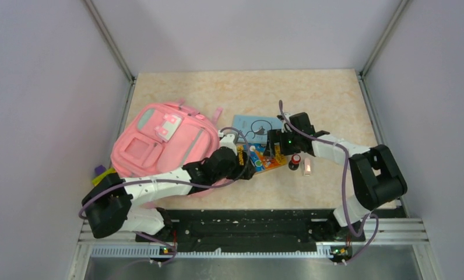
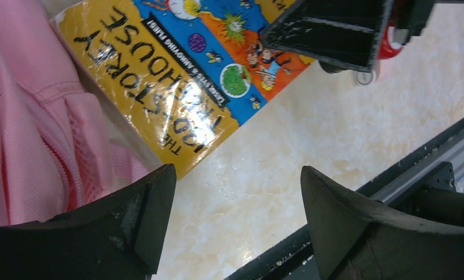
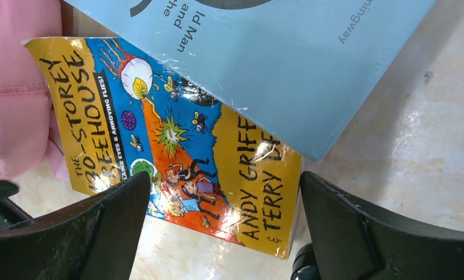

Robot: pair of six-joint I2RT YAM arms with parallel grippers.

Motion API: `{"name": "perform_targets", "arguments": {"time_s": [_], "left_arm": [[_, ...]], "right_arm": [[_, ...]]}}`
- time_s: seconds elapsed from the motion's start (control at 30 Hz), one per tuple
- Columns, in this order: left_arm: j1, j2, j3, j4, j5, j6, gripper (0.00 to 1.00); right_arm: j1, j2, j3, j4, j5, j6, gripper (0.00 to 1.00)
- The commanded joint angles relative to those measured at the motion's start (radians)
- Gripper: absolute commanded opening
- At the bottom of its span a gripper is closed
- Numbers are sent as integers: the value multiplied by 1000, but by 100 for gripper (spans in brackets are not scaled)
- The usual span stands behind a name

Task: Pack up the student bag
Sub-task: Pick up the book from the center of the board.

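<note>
Both pincers stand apart, nothing held: left gripper (image 2: pixel 236 175) hangs over bare table (image 1: pixel 334 99) beside the yellow storybook (image 3: pixel 177 151), right gripper (image 3: pixel 225 181) over that book's lower half. I see the student bag (image 1: pixel 160 143) lying on the table's left side, pockets up. The storybook meets its pink fabric; whether a corner is inside, I cannot tell. Blue book (image 3: pixel 264 58) overlaps the storybook. I judge packing barely begun.
</note>
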Motion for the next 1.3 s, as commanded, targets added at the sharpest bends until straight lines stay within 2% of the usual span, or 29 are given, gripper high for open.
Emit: {"name": "perform_targets", "arguments": {"time_s": [0.0,0.37,0.6,0.77,0.97,1.1,1.27], "left_arm": [[49,44,-65,142,21,-84,83],[130,202,-171,411,147,-172,83],[132,269,-124,496,236,-137,79],[130,235,-90,461,207,-112,77],[131,224,-67,394,206,-84,73],[130,214,-77,392,211,-79,71],[130,190,-96,393,201,-61,70]], "right_arm": [[-6,37,-6,73,-118,-5,96],[-5,65,-9,152,-294,32,94],[-6,28,-34,266,-458,136,86],[-6,-67,-67,314,-502,201,79],[-6,-148,-100,351,-551,255,59],[-6,-164,-110,355,-561,263,40],[-6,-138,-100,288,-523,205,24]]}}
